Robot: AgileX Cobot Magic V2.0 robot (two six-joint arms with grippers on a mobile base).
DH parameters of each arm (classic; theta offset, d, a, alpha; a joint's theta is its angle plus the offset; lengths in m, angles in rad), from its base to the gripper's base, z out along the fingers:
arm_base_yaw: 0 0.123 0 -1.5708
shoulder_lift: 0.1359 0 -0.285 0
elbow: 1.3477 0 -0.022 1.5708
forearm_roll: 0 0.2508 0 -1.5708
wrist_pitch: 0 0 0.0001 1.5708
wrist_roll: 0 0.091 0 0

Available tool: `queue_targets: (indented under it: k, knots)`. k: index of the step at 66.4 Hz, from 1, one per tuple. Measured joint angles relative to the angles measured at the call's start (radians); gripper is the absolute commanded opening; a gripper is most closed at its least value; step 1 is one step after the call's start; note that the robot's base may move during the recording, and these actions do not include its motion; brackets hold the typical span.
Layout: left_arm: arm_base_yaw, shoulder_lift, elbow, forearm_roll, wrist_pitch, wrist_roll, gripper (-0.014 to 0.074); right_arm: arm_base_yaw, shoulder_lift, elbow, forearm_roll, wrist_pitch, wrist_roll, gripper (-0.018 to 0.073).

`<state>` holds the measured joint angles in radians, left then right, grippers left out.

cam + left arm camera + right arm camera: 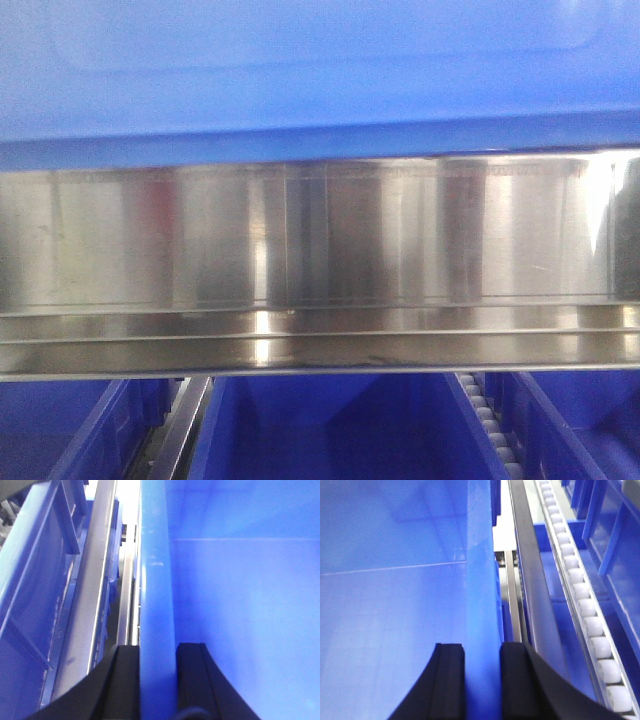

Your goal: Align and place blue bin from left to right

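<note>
A large, open-top rectangular plastic blue bin (320,70) is filling the top of the front view, sitting directly above a broad stainless-steel shelf rail (320,240). Whether its base is resting on the rack or hanging just over it, I cannot tell.

The left end effector (157,652) is straddling the bin's left wall, one black pad outside the thick rim and one inside, both seeming to press against the plastic. The right end effector (483,650) is doing the same on the right wall, so both are clamping the bin from its two sides.

Neighbouring blue plastic bins (35,580) are standing to the left beyond a metal rail. On the right, a track of white rollers (585,610) is running away from the camera beside more bins, and others are showing on the lower level.

Judging by this, the carrying part is under way – the bin is being held at the rack, apparently squared to the rail. Setting it down in line with its neighbours and letting go are not yet done.
</note>
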<state>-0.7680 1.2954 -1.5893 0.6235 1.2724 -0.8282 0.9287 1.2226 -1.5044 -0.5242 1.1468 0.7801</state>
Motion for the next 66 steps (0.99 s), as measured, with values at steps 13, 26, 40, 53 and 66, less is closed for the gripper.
queue_targets:
  k: [13,26,40,53,66]
  knots:
    - [0.000,0.000,0.000,0.009,-0.004,-0.002,-0.0111,0.004,0.000,0.015,-0.005,0.002,0.004,-0.0070]
    - [0.000,0.000,0.001,0.010,-0.004,-0.002,-0.0111,0.004,0.000,0.031,-0.007,-0.002,0.005,-0.0070]
    - [0.000,0.000,0.001,0.025,-0.002,0.033,-0.0111,0.004,0.000,0.035,-0.013,-0.039,0.005,-0.0070]
    - [0.000,0.000,0.001,0.033,0.000,0.049,-0.0111,0.004,0.000,0.035,-0.016,-0.054,0.005,-0.0070]
    - [0.000,0.000,0.001,0.033,0.002,0.049,-0.0111,0.004,0.000,0.035,-0.016,-0.054,0.005,-0.0070]
